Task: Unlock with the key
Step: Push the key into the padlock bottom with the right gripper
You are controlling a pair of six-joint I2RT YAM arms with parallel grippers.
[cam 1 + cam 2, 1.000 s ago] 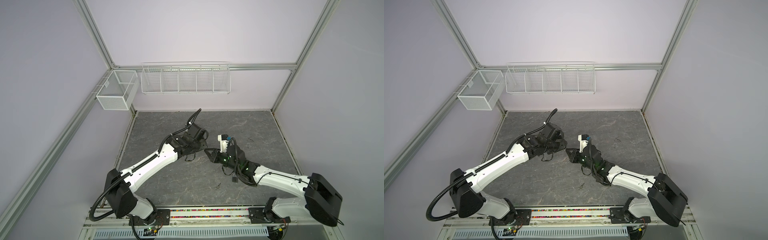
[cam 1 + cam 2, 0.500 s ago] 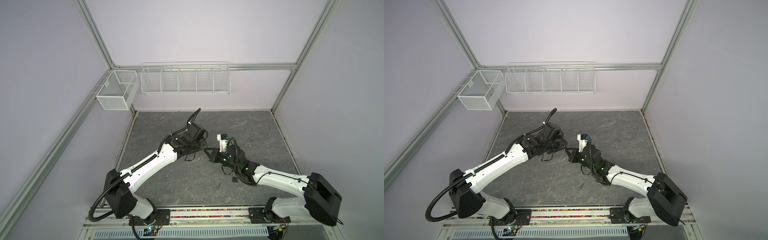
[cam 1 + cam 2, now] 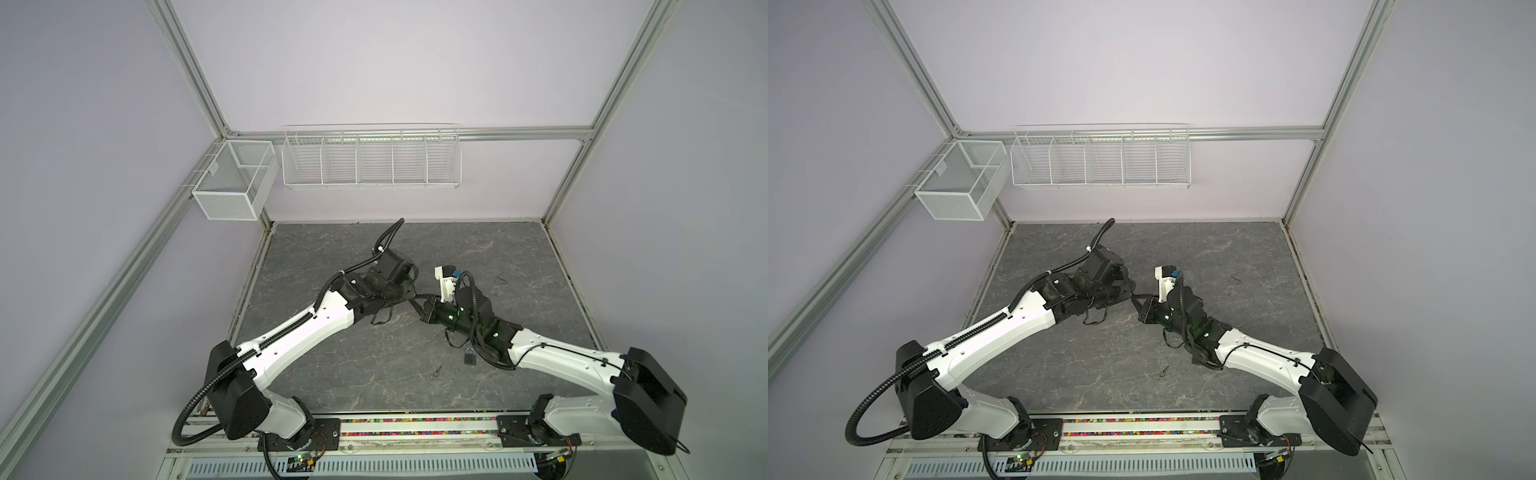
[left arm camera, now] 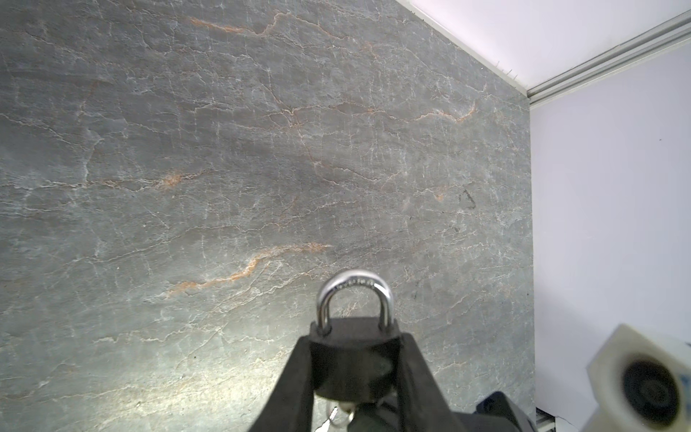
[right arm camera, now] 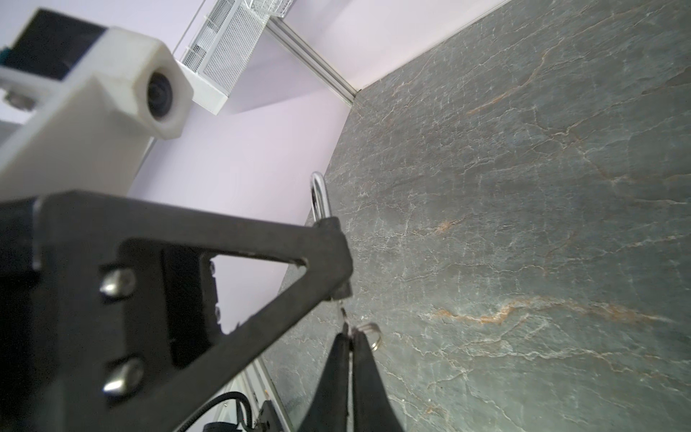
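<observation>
Left jaws clamp the padlock (image 4: 353, 361) steady, keyhole end offered. Right jaws pinch the key (image 5: 344, 316), seemingly aiming it in.

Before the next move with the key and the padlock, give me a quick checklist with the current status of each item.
1. Padlock clamped in the left tool: ok.
2. Key pinched in the right tool: ok.
3. Key fully inserted in the Padlock: cannot tell; the entry point is hidden behind the left tool.
4. Shackle released: not ok; both legs sit in the Padlock.
</observation>
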